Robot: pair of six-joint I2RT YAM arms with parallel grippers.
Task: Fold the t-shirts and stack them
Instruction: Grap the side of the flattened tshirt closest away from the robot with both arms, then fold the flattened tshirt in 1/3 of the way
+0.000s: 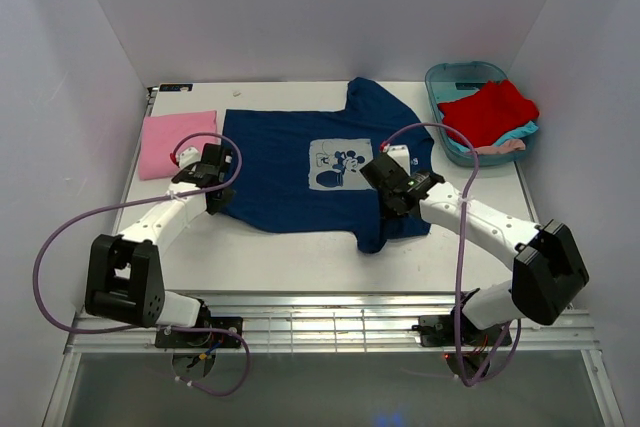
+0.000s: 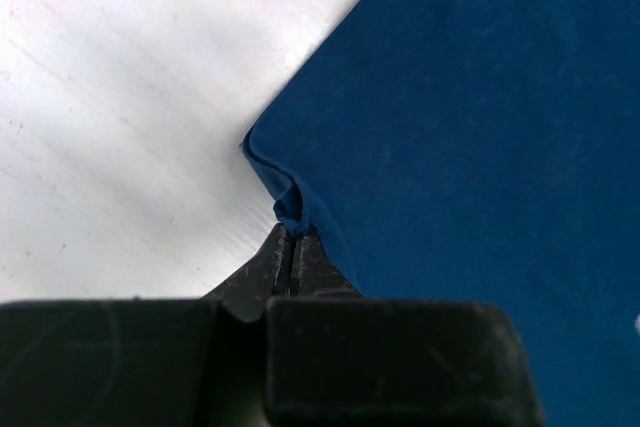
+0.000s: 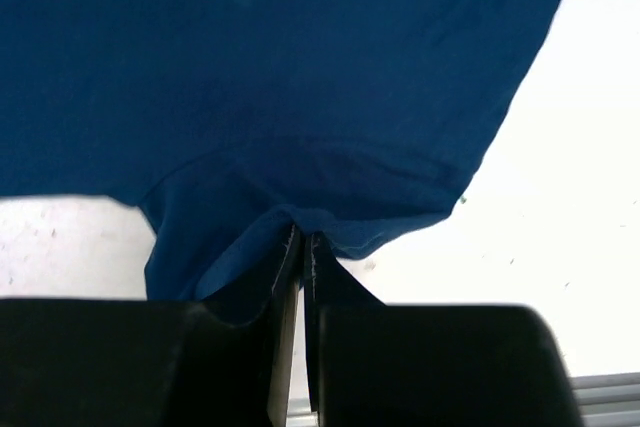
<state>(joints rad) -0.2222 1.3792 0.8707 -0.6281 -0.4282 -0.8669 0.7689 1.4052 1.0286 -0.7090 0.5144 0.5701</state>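
our left gripper (image 2: 289, 243) clamps a hem corner of the navy t-shirt (image 1: 285, 182), our right gripper (image 3: 302, 239) its near sleeve, so that edge lifts evenly.

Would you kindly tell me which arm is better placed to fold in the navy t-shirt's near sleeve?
Right, most likely. The right claw is shut on the navy t-shirt beside that sleeve, while the left claw pinches the hem corner at the opposite end.
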